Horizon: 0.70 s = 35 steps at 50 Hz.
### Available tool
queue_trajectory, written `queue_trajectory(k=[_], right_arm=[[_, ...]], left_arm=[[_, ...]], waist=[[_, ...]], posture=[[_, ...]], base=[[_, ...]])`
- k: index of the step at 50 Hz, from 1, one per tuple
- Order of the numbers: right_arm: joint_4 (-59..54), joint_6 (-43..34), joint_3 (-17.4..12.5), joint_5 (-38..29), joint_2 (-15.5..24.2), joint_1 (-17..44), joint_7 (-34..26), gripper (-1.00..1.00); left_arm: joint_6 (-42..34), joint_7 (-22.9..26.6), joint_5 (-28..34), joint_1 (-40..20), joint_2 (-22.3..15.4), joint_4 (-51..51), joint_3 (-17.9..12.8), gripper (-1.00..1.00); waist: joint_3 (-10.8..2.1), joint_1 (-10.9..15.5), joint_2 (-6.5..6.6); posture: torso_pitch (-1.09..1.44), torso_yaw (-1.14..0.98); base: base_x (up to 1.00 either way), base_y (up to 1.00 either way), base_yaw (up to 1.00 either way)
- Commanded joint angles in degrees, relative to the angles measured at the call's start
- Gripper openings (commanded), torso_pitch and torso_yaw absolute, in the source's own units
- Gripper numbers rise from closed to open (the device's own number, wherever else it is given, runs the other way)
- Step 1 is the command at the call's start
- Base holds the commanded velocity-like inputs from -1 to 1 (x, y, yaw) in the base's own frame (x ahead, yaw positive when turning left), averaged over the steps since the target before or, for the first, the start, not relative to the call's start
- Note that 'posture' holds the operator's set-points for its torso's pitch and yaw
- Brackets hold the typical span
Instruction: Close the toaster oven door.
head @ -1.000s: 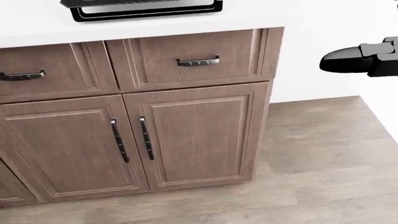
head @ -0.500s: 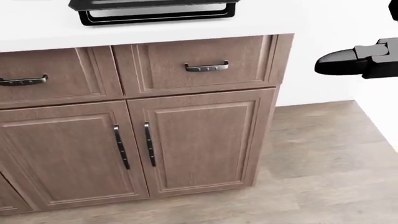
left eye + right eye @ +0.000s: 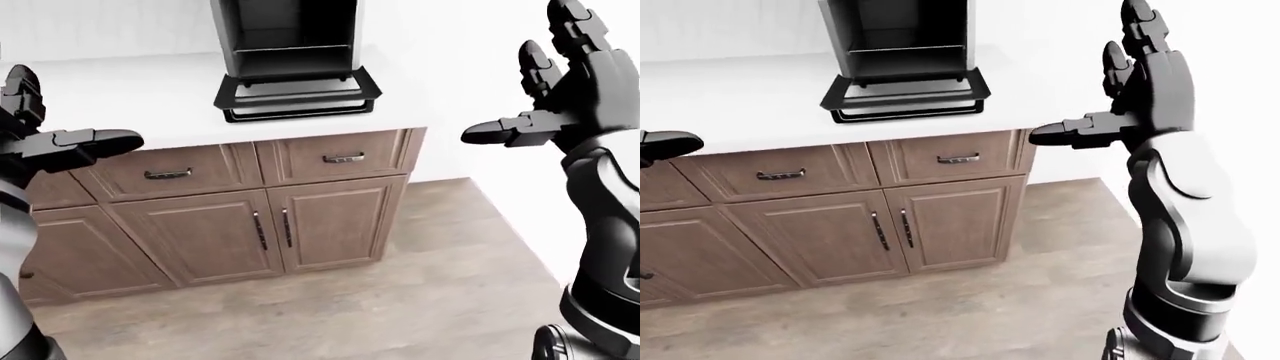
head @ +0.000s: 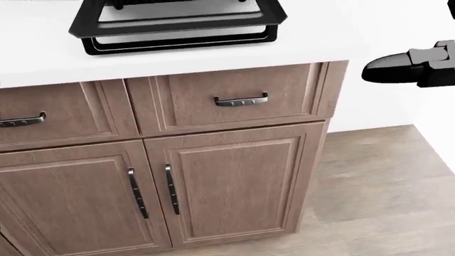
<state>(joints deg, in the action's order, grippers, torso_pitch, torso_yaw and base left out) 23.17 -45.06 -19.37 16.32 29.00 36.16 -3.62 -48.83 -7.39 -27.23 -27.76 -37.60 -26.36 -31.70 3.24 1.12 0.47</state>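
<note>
On the white counter point(image 3: 150, 97), at the top middle of the left-eye view, stands the toaster oven point(image 3: 287, 37) with its door point(image 3: 298, 90) dropped flat toward the robot, handle at the counter's edge above the wooden drawers point(image 3: 340, 156). Nothing of the task looks done yet: both hands hang in the air, well apart from the door. Left hand point(image 3: 60, 139) and right hand point(image 3: 560, 97) each have fingers spread and hold nothing. Reaching in and swinging the door up remains.
</note>
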Motion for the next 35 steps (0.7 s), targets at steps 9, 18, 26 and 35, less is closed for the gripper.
queue_trajectory(k=[9,18,26,35], right_arm=[[1.0,0.79,-0.82,0.12,0.84,1.91,0.64,1.0],[1.48,-0.21,-1.01,1.02,1.36,2.71,1.0,1.0],[1.96,-1.53,-1.14,2.17,2.39,4.54,1.55,1.0],[1.27,-1.2,-1.23,2.92,3.42,5.25,1.76,1.0]], left_arm=[[1.26,-0.38,-0.85,-1.51,-1.22,-1.09,-0.67,1.0],[1.1,-1.16,-1.84,-2.05,-2.12,-0.71,-0.75,1.0],[0.25,-1.83,-3.44,-2.42,-3.47,-0.94,-1.89,1.0],[0.36,-2.8,-4.95,-3.16,-5.09,-0.12,-1.98,1.0]], waist=[[-1.34,-1.12,-2.43],[-2.4,-2.3,5.43],[-1.22,-0.68,2.16],[-1.02,-0.77,-3.18]], posture=[[0.0,0.0],[0.0,0.0],[0.0,0.0],[0.0,0.0]], base=[[0.35,0.0,0.0],[0.35,0.03,0.0],[0.35,0.04,0.0],[0.35,0.04,0.0]])
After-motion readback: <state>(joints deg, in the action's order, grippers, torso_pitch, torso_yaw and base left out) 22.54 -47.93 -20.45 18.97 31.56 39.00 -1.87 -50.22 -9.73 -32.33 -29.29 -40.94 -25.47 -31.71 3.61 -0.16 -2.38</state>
